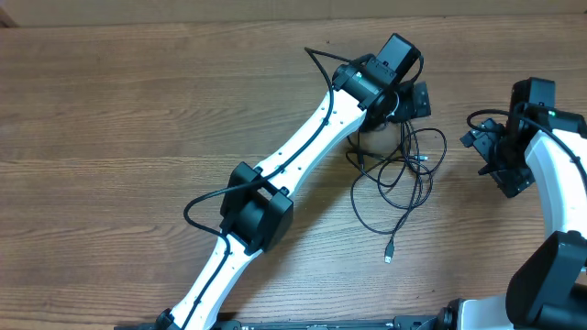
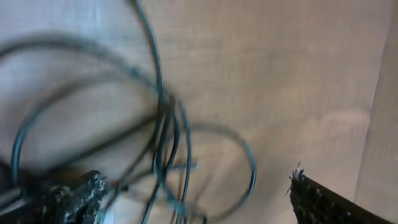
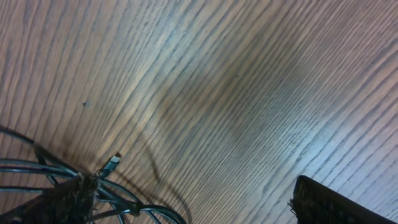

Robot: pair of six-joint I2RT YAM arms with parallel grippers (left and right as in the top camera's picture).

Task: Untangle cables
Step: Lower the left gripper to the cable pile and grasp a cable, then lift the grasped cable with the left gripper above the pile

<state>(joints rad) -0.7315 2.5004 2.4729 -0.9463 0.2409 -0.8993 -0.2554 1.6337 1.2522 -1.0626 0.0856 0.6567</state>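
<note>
The three thin black flexible cables [image 1: 404,170] lay in a loose heap of overlapping loops on the brown wood-grain worktop [image 1: 138,110], right of centre. One cord trailed toward the near edge and ended in a small plug [image 1: 389,258]. To my eye the danger sat at the crossing. In the left wrist view several strands of the cables [image 2: 165,130] ran bundled through one spot, and a pinch there would likely catch two or three cords together. A pull would then drag the whole heap or draw the tangle tighter rather than free one cord. Cord that thin might also slip out between the fingers. The left end effector [image 1: 402,105], a black two-finger claw on a white-and-black arm stretched diagonally across the worktop, hung over the far edge of the heap, spread wide and, as far as I could see, empty. The right end effector [image 1: 500,156] stood well apart to the right, likewise spread wide and holding nothing.
</note>
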